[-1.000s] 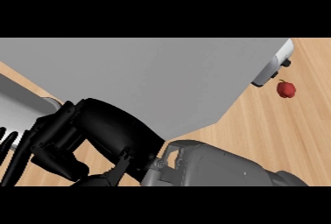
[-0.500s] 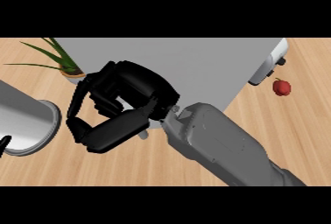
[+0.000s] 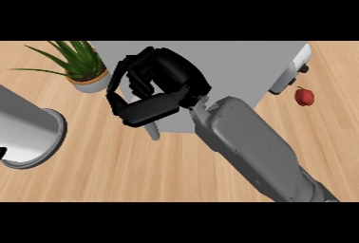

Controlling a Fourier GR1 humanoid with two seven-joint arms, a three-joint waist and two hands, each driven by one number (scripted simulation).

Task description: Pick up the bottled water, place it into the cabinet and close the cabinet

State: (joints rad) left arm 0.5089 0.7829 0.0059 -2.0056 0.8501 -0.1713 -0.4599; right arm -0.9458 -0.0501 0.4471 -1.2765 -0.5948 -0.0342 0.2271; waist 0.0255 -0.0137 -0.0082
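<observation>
Cabinet [image 3: 231,66] – a plain grey block on the wooden counter [image 3: 105,171] – fills the upper middle of the head view. Bottled water cannot be made out anywhere; whether it sits inside the cabinet cannot be told from above.

The right hand [image 3: 165,73] lies over the cabinet's left part, fingers [image 3: 119,102] and thumb curled inward, their tips past the cabinet's near-left edge. Nothing shows inside that curl. A narrow pale-grey strip [image 3: 153,129] pokes out just below the hand, at the cabinet's near edge; what it is cannot be told.

Against the picture 0.5 s ago, the right hand has moved up and further onto the cabinet, and its grey forearm [image 3: 245,142] reaches further in. 1 s ago the hand was lower still and loomed much larger, off the cabinet's near-left corner.

Left of the cabinet stands 1 potted plant [image 3: 82,71], now less covered by it in the view. Further left is a shiny grey cylinder with a rimmed end, about where it was – only a black sliver of the left hand shows. Right of the cabinet lie 1 red apple [image 3: 304,96] and a white appliance [image 3: 293,71], both unmoved.
</observation>
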